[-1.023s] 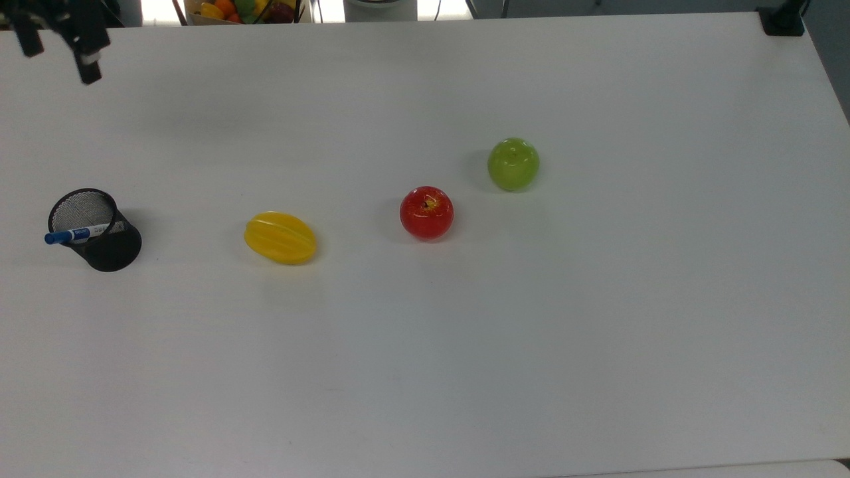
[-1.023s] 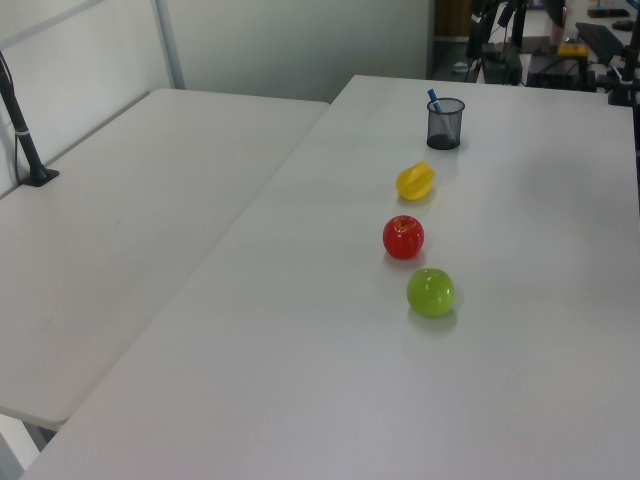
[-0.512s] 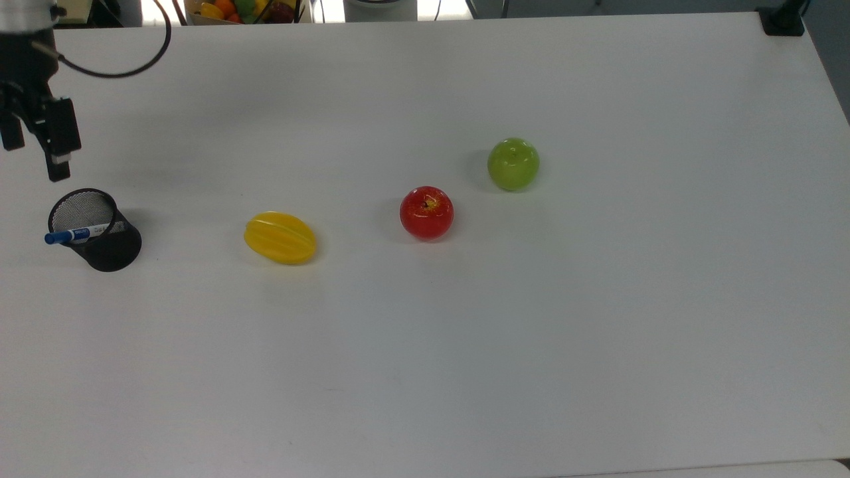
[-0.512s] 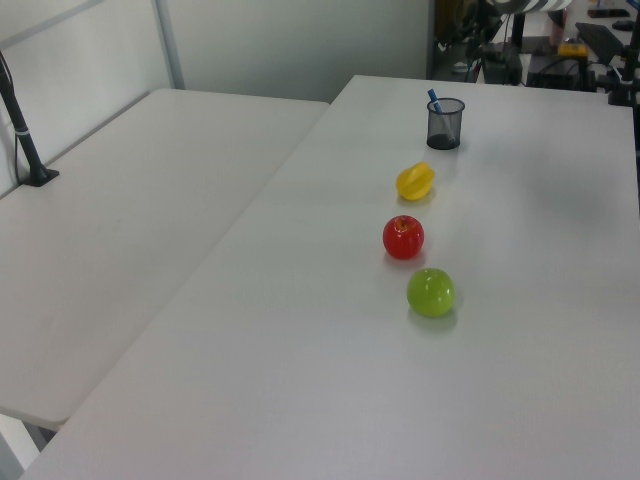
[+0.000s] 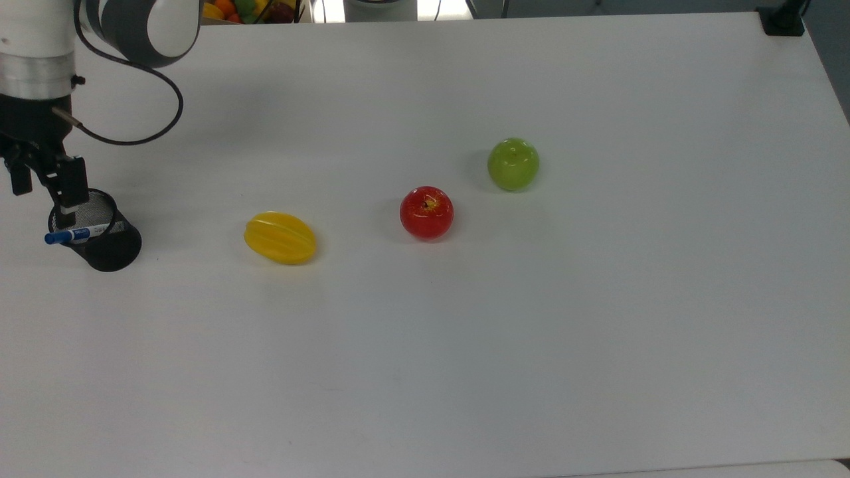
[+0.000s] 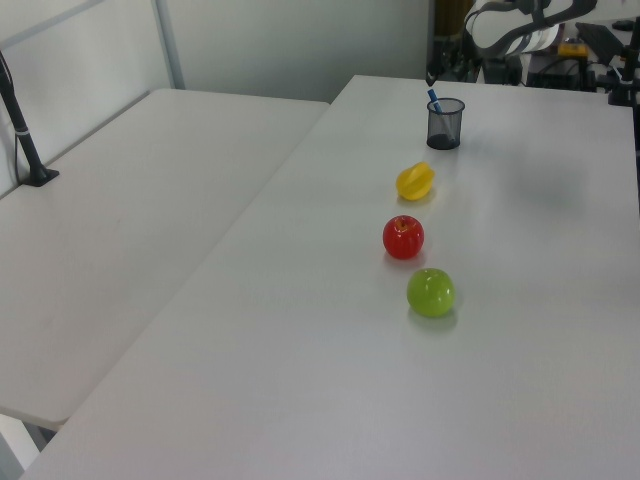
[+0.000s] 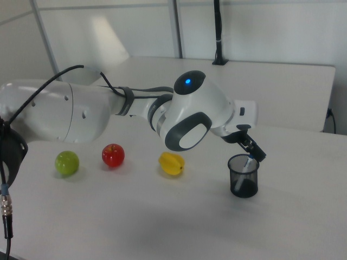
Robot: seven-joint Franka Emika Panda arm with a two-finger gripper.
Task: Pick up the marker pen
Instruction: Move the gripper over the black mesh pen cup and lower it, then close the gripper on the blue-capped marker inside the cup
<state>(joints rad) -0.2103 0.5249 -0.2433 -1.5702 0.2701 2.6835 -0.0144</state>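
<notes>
One marker pen in one mesh cup; three fruits; tool fingers spread apart above cup.

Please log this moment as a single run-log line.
phase: approach | gripper: open, above cup rim | marker pen: in mesh cup, ungrasped

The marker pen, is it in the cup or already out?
In. The marker pen leans inside the black mesh cup, its blue cap poking over the rim; the gripper hangs above it.

Even, bright light; soft shadows
</notes>
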